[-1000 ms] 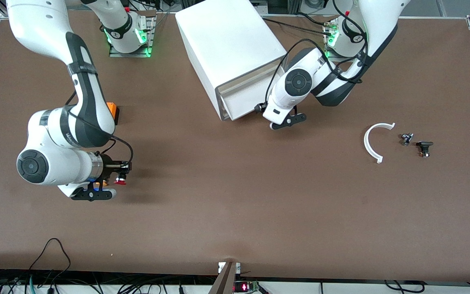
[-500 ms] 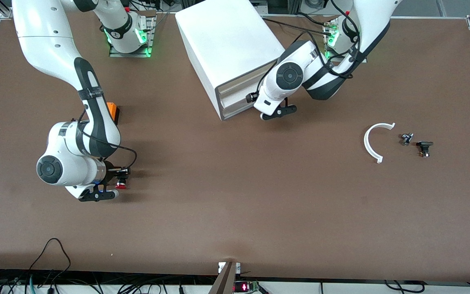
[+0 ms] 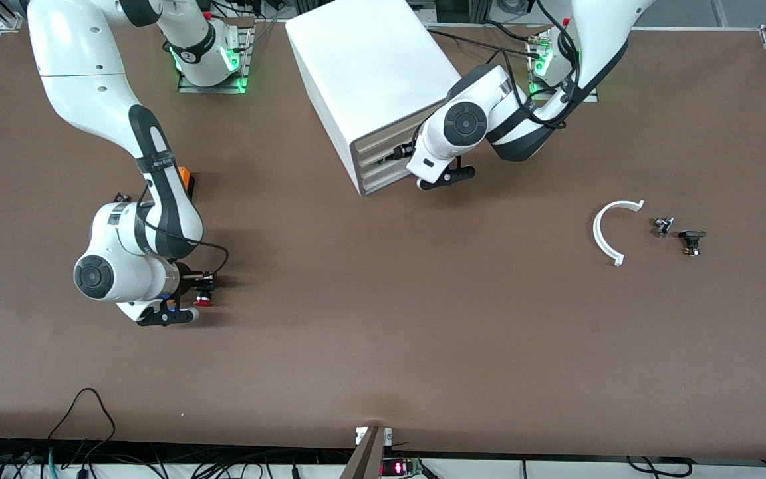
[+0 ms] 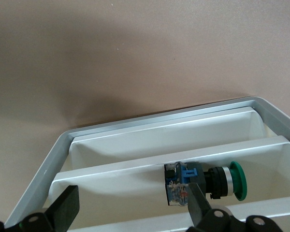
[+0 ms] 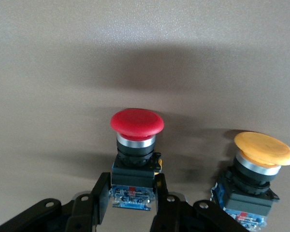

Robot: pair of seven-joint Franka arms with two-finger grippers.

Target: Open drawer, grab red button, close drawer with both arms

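The red-capped button (image 5: 137, 123) stands upright on the table near the right arm's end, with my right gripper (image 5: 131, 203) opening around its black body (image 3: 203, 297). At the white cabinet (image 3: 370, 66), my left gripper (image 3: 399, 154) is open right at its front. Its wide-apart fingers (image 4: 63, 210) straddle the cream strip of the drawer (image 4: 130, 193), which sits pushed in level with the other drawer fronts (image 3: 383, 159). A green-capped button (image 4: 217, 181) lies in the tray by one fingertip.
A yellow-orange capped button (image 5: 264, 150) stands close beside the red one. An orange cube (image 3: 185, 178) lies under the right arm's forearm. Toward the left arm's end lie a white plastic arc (image 3: 606, 233) and two small dark parts (image 3: 662, 226) (image 3: 692, 241).
The left arm has moved in toward the cabinet and the drawer, sticking out before, is now pushed in. The right arm's wrist has shifted over the red button, which has been lowered to the table.
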